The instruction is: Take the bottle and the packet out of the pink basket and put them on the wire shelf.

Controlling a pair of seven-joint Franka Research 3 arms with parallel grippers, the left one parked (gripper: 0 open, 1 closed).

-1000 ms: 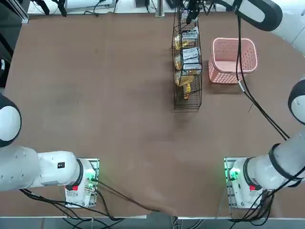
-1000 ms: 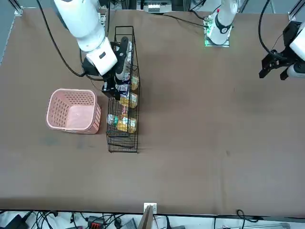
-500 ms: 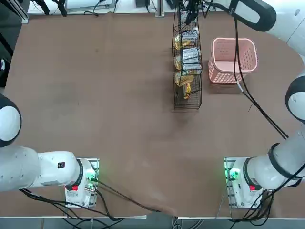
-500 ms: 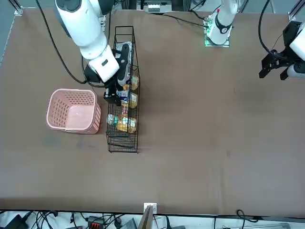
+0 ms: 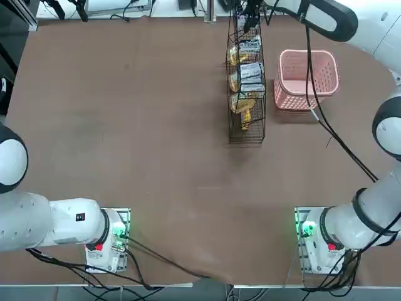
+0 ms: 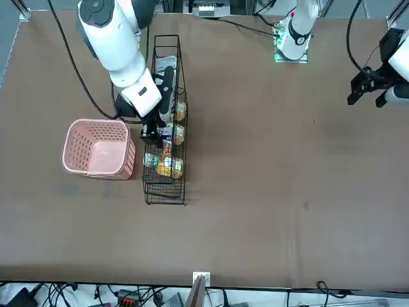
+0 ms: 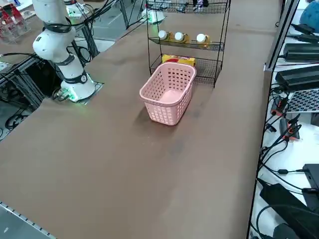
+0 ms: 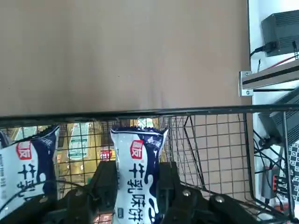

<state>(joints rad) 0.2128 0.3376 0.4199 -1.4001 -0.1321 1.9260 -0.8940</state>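
Observation:
My right gripper (image 8: pixel 135 189) is shut on the packet (image 8: pixel 138 154), a white pouch with dark blue print. It holds the packet at the top tier of the wire shelf (image 7: pixel 220 30), over the mesh. From overhead the gripper (image 5: pixel 249 19) sits at the shelf's far end, and the right side view catches it (image 7: pixel 198 4) at the picture's top edge. The pink basket (image 7: pixel 162 112) stands beside the shelf with nothing inside it. Three white-capped amber bottles (image 7: pixel 178 36) lie on a middle tier; I cannot tell which is the task's bottle.
A second white packet (image 8: pixel 28 163) lies on the same top tier beside the held one. A yellow box (image 7: pixel 177 60) rests on the lowest tier. The basket (image 5: pixel 307 52) is close to the shelf (image 5: pixel 246 135), on its right seen from overhead.
My right gripper has barely moved and still holds the packet at the top tier. The basket and shelf have not moved.

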